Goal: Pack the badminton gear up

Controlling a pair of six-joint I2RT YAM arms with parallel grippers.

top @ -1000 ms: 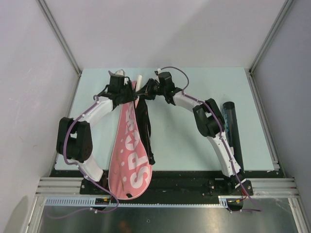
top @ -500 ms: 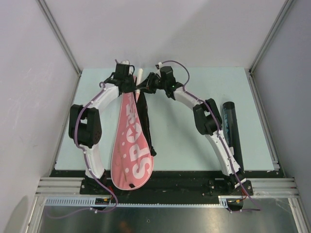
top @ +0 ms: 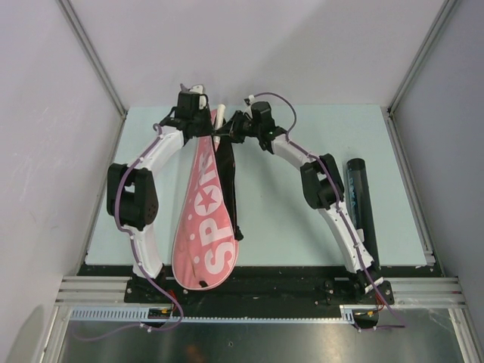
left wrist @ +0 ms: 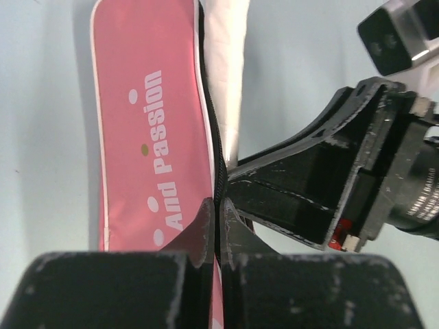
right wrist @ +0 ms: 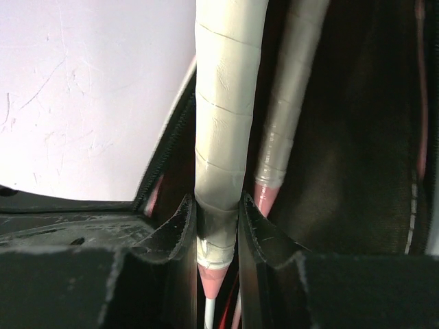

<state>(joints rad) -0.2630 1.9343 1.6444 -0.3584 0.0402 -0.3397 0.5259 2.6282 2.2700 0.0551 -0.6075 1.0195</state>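
Note:
The pink bag [top: 203,227] with white lettering lies lengthwise on the table, wide end at the near edge. My left gripper [top: 203,128] is at its narrow far end, shut on the bag's black zipper edge [left wrist: 219,164]. In the left wrist view the left gripper [left wrist: 218,203] has its jaws pressed together on that edge, beside the pink bag [left wrist: 144,123]. My right gripper [top: 228,134] is shut on a white racket handle [right wrist: 221,137]. A second handle [right wrist: 291,103] lies beside it inside the bag's dark opening. One handle end [top: 218,117] sticks out at the far end.
A dark cylindrical tube [top: 357,193] lies lengthwise at the right of the table, next to the right arm. The bag's black open side and strap [top: 231,189] run along its right edge. Metal frame rails border the table.
My left gripper has shut on the bag's zipper edge and moved toward the far end. The bag has slid toward the far end of the table. The right gripper keeps its hold on the handle.

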